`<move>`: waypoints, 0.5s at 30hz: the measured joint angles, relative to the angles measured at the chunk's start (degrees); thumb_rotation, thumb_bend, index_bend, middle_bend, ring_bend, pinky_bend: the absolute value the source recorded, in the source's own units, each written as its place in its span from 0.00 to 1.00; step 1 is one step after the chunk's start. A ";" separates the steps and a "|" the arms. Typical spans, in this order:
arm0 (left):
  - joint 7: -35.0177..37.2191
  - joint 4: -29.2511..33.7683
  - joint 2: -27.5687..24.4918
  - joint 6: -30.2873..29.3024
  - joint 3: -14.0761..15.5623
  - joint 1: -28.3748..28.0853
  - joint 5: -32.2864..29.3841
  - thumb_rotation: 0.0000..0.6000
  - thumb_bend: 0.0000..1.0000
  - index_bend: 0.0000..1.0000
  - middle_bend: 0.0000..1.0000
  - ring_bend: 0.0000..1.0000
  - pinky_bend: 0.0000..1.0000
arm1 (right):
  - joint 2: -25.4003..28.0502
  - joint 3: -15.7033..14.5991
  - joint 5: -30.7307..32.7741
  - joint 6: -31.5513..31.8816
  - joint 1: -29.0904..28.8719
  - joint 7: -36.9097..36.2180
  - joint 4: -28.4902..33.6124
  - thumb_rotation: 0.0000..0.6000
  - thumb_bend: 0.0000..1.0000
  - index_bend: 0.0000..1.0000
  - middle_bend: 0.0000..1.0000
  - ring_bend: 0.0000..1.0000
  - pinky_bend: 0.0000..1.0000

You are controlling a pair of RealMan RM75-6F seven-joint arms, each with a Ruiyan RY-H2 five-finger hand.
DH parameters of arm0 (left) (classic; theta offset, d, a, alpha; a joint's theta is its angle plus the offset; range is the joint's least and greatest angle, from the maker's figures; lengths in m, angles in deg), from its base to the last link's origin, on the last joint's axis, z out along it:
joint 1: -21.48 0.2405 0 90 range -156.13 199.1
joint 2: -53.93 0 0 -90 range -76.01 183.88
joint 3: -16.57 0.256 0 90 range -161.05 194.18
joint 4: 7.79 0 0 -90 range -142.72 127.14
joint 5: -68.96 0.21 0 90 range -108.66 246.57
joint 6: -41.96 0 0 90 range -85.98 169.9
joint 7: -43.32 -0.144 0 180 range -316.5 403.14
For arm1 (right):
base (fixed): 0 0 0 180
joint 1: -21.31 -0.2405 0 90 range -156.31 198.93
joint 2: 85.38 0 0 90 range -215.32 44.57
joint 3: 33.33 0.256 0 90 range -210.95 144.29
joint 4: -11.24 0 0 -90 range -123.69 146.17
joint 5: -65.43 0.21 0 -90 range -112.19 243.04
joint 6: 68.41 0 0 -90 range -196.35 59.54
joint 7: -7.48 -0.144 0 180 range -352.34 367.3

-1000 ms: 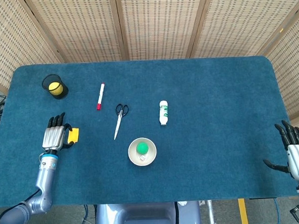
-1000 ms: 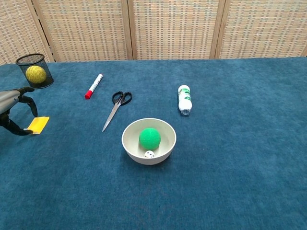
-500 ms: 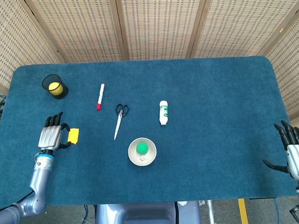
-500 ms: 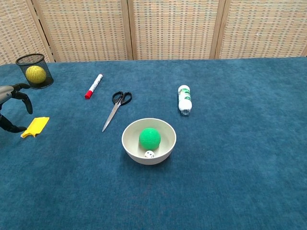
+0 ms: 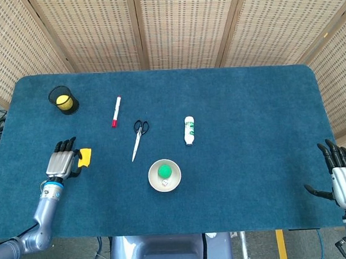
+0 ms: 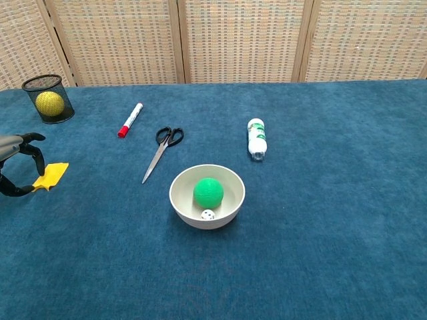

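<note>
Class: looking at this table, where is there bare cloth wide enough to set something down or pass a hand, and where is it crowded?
Widest bare patch: the table's right half, from the bottle across to the right hand at the edge. The near strip below the bowl is bare too. Crowded: the left, with cup, marker, scissors, yellow piece and left hand.

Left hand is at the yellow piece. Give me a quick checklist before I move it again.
1. Left hand on the yellow piece: fingers curl at its edge, firm hold: cannot tell.
2. Yellow piece on the table, not lifted: ok.
3. Mesh cup upright, yellow ball inside: ok.
4. Marker and scissors apart from the left hand: ok.
5. Right hand open, away at table's edge: ok.
</note>
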 measured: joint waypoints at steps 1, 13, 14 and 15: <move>-0.20 -0.02 0.14 0.01 0.03 -0.13 -0.20 1.00 0.39 0.43 0.00 0.00 0.00 | -0.01 -0.03 -0.04 -0.03 -0.01 0.02 0.00 1.00 0.00 0.00 0.00 0.00 0.00; -1.68 0.43 0.75 -0.53 0.66 -0.69 -1.26 1.00 0.40 0.52 0.00 0.00 0.00 | 0.12 0.03 0.08 -0.13 -0.04 -0.36 0.04 1.00 0.00 0.00 0.00 0.00 0.00; -1.85 0.32 0.87 -0.60 0.73 -0.73 -1.32 1.00 0.40 0.52 0.00 0.00 0.00 | 0.13 0.04 0.09 -0.12 -0.04 -0.40 0.04 1.00 0.00 0.00 0.00 0.00 0.00; -2.02 0.20 0.99 -0.66 0.79 -0.76 -1.36 1.00 0.40 0.52 0.00 0.00 0.00 | 0.14 0.06 0.13 -0.11 -0.03 -0.46 0.03 1.00 0.00 0.00 0.00 0.00 0.00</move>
